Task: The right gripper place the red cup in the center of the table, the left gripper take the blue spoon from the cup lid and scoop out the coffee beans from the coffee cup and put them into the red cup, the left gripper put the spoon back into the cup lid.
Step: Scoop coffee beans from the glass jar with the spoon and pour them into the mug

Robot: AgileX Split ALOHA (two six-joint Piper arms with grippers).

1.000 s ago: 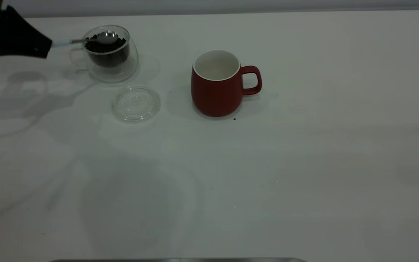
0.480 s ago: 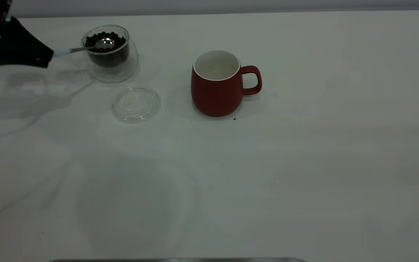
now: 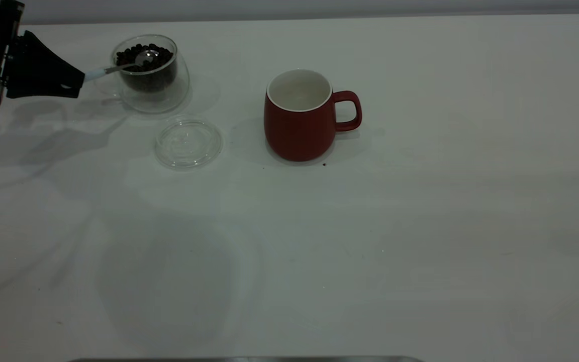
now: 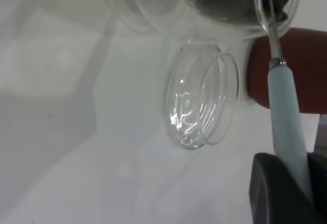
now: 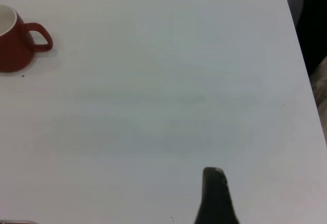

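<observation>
At the upper left of the exterior view the left pincer (image 3: 76,83) pinches the pale handle of the blue spoon (image 3: 118,67), whose metal bowl lies among the coffee beans (image 3: 146,63) inside the coffee cup (image 3: 151,73). The cup lid (image 3: 188,142) sits bare on the tabletop (image 3: 420,226) just below the glass, and the red cup (image 3: 299,115) stands near the frame's middle, apparently without beans. To scoop well, I judge the bowl should dip under the heap, then level out before rising, clearing the glass rim without nudging it. The right pincer (image 5: 214,196) shows only one dark finger at the bottom of its own view; its state cannot be told.
</observation>
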